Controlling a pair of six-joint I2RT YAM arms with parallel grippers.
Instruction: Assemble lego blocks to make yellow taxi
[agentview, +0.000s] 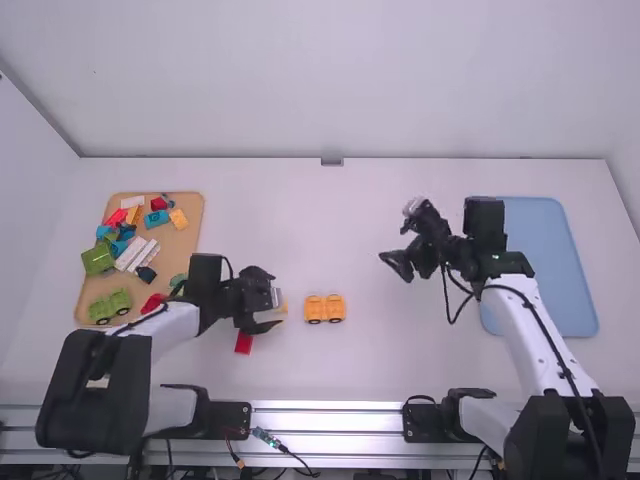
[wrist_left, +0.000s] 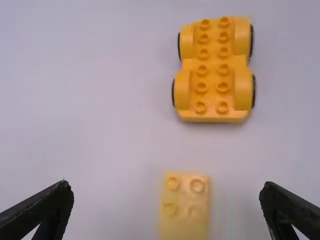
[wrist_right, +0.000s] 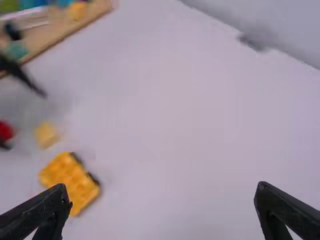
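Lying between the spread tips of the left pincer (agentview: 274, 300) is a pale-yellow block (wrist_left: 184, 212).

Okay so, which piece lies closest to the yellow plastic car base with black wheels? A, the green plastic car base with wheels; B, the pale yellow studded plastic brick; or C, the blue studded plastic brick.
B: the pale yellow brick lies on the table just off one end of the yellow car base.

Orange-yellow wheeled base (wrist_left: 212, 75) with black tyres, paler yellow block (wrist_left: 185, 205), light blue tray (agentview: 552, 265)
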